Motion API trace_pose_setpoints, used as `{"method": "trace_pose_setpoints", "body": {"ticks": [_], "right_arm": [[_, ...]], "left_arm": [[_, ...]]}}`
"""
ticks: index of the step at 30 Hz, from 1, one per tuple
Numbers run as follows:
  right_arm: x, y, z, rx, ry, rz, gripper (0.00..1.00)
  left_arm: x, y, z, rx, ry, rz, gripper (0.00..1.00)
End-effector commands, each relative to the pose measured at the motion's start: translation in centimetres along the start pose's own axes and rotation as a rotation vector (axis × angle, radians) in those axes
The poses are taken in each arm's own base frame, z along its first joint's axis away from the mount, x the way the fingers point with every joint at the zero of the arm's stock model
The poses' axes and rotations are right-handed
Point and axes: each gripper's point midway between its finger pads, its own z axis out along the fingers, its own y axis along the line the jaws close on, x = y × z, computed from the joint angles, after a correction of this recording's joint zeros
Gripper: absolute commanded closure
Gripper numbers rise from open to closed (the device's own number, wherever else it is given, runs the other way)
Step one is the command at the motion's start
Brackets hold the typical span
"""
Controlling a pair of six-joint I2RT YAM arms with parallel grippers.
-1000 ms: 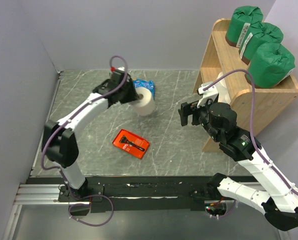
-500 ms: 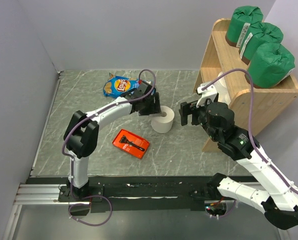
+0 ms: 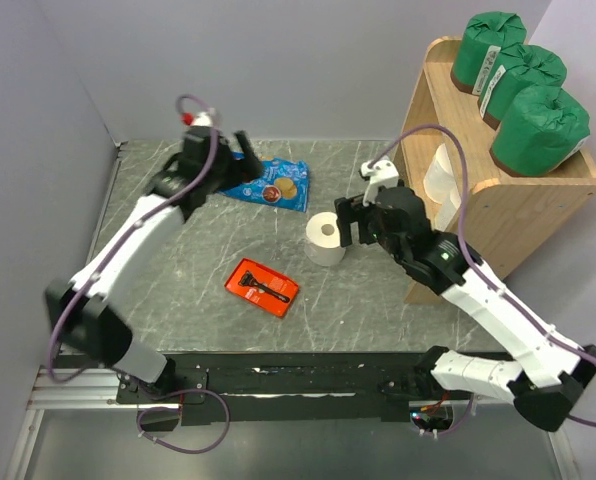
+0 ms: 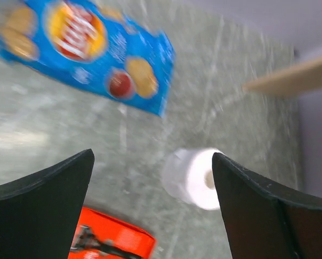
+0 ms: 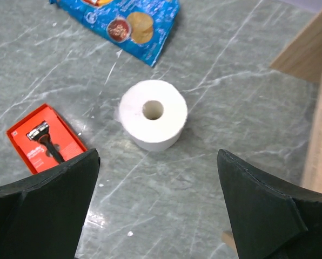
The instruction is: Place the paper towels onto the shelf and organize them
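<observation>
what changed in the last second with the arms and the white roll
The left gripper set the white roll upright on the table before the shelf, let go and rose, now open near the chip bag. The right gripper moved in over the roll, open. Green rolls and red tray stayed put.

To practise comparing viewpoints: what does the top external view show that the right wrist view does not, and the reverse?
Only the top external view: three green-wrapped rolls on the upper level of the shelf. Only the right wrist view: a close look at the razor in the red tray. Both: the bare white roll standing on end, the blue chip bag, the tray.
</observation>
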Motion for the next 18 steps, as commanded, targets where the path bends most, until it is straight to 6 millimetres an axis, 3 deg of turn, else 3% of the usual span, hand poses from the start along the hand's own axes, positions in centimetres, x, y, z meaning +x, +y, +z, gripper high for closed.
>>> {"method": "trace_pose_setpoints", "body": {"ticks": [1,2,3,5,9,12,18], "right_arm": [[-1.4,1.9,1.2,-0.036,0.016,0.049,0.04],[-0.7,2.3,2.3,-0.035,0.051,0.038,0.05],[-0.7,2.7,2.7,-0.039,0.058,0.037,0.05],[-0.3,3.2,3.8,-0.039,0.081,0.031,0.05],[1.8,4.6,6.9,-0.066,0.156,-0.04,0.09],[3.7,5.4,8.9,-0.117,0.196,-0.167,0.13],[7.4,6.0,12.4,-0.167,0.299,-0.389,0.2]], "left_arm": [[-1.7,4.1,-4.6,-0.109,-0.117,0.111,0.04],[-2.8,4.8,-6.5,-0.132,-0.177,0.139,0.04],[-1.7,5.9,-6.6,-0.156,-0.169,0.159,0.04],[-1.6,6.9,-7.5,-0.17,-0.201,0.202,0.04],[0.0,8.9,-9.4,-0.176,-0.259,0.236,0.04],[0.7,9.0,-9.8,-0.151,-0.276,0.267,0.04],[0.2,8.9,-10.3,-0.175,-0.277,0.257,0.04]]}}
